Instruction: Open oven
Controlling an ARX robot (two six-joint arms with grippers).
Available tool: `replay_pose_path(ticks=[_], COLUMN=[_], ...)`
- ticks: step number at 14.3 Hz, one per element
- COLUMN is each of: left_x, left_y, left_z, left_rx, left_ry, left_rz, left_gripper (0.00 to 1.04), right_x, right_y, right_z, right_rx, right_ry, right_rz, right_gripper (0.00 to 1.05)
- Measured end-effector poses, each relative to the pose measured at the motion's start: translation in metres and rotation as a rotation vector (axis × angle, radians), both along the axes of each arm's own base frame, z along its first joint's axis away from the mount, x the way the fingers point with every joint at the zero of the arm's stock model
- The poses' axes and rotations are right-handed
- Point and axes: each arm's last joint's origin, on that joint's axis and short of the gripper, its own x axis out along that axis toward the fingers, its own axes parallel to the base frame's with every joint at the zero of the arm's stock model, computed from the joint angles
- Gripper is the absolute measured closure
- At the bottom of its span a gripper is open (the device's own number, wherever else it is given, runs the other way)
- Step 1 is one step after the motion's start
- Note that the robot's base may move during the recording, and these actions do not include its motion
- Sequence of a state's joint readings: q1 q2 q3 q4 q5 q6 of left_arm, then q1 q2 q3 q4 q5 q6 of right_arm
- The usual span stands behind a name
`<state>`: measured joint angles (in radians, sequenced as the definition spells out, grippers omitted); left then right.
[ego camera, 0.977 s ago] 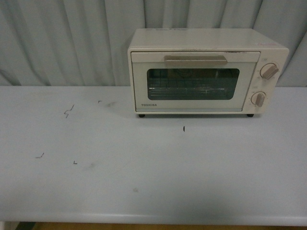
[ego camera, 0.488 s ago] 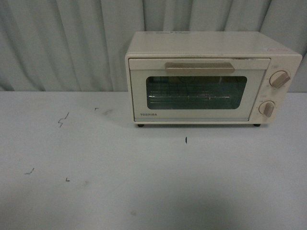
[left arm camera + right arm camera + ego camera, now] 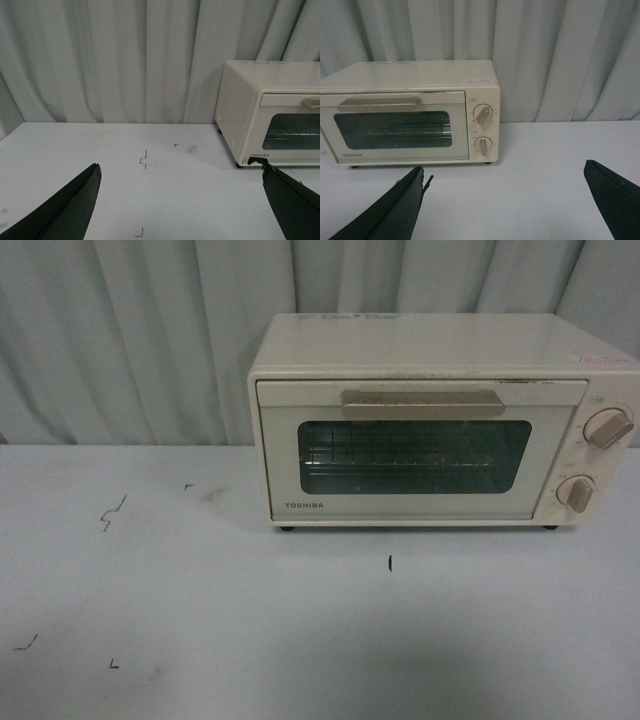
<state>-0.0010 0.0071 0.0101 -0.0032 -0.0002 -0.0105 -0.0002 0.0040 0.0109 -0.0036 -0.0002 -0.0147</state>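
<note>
Well, the oven [image 3: 420, 420] sits shut at the back of the desk [image 3: 200, 640], right of centre. The left claw [image 3: 180, 169] and right claw [image 3: 503, 166] both gape wide, well short of it. A pull on the bar handle [image 3: 422, 402] might drag the whole box forward — or the claw could slip off.

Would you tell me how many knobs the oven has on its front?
2: the upper knob and the lower knob, stacked on the oven's panel right of the door; none seems hidden.
</note>
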Motion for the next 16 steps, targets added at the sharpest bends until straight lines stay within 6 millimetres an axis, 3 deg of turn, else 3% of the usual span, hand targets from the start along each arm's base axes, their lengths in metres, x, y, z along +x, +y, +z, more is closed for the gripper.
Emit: replay_pose_path(ticks=[11, 13, 16], left_x=[0.000, 0.002, 0.022], left_y=[0.000, -0.001, -0.011], left_z=[0.000, 0.003, 0.013], left_rx=[0.000, -0.093, -0.220], left_ry=[0.006, 0.338, 0.349], left_rz=[0.000, -0.017, -0.080], left_gripper=[0.07, 0.07, 0.07], right_x=[0.000, 0.000, 0.000], right_y=[0.000, 0.000, 0.000], right_z=[0.000, 0.000, 0.000], right_rx=[0.000, 0.000, 0.000], right_ry=[0.000, 0.000, 0.000], right_rz=[0.000, 0.001, 0.000], right_gripper=[0.06, 0.06, 0.06])
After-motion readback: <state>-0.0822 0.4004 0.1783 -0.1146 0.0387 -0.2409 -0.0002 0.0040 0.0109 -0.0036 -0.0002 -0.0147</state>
